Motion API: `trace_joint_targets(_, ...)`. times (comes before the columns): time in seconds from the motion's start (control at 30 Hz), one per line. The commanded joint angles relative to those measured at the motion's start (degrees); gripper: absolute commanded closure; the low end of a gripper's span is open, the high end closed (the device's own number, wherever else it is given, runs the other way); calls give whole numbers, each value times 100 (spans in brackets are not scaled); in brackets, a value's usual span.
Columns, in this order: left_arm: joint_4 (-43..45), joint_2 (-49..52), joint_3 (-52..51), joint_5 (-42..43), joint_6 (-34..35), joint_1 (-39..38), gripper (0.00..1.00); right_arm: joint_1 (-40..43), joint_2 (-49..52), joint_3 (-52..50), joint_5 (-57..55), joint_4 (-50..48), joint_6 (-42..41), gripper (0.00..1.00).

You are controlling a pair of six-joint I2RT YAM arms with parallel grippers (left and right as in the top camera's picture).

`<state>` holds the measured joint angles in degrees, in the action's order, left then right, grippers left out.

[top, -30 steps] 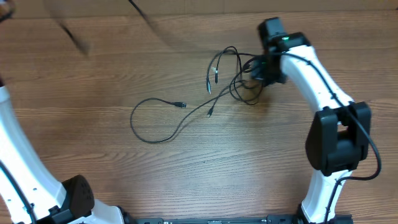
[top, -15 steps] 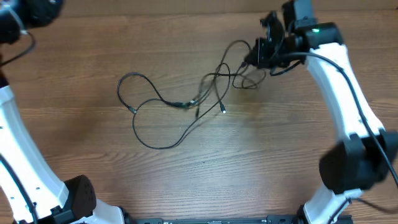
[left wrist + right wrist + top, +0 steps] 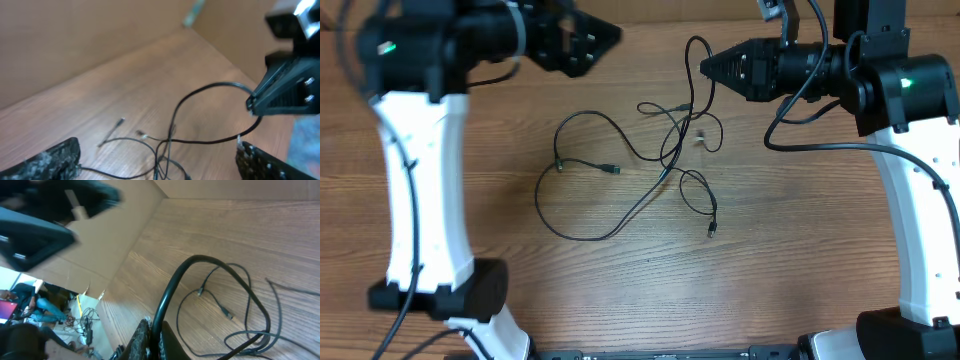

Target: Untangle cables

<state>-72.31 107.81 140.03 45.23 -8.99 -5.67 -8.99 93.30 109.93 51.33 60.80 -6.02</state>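
Two arms frame the job, so biggest first: the table point(image 3: 790, 280) is plain wood w/ the cables point(image 3: 670, 150) spread over its middle, between the left arm point(image 3: 415, 160) and the right arm point(image 3: 920, 210). The bundle's long axis runs approx. left-right: a wide loop point(image 3: 541, 198) on the left side, cords crossing each other at centre, and one tail ending in a plug point(image 3: 712, 232) toward the near edge.

One strand point(image 3: 167, 297) climbs off the crossing to the far right. The right gripper point(image 3: 706, 68) is clamped on it and holds it above the wood; its wrist view shows the cord pinched between the fingers.

The left gripper point(image 3: 598, 45) is spread wide w/ nothing in it, at the far left. It is well apart from the loop, which lies toward the near edge and slightly left of it.

Judgement: your left is the free hand and the nearer one to the loop. It prob. needs to move right to the raised strand, then take it over from the right's hold.
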Motion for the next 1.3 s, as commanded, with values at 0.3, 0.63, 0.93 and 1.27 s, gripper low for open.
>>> trace_joint_targets(0.3,579,1493,26,1434,-1316,-802,0,33,-42,90,625,83,9,96)
trace_joint_targets(0.63,1137,2557,26,2159,-1261,-1377,37,37,-42,90,684,83,13,96)
trace_joint_targets(0.93,988,2107,50,-2343,874,-1259,96,37,-39,87,-1106,485,-238,96)
trace_joint_targets(1.27,1139,-293,50,-3781,1714,-1158,96,37,289,26,-4492,743,-1521,96)
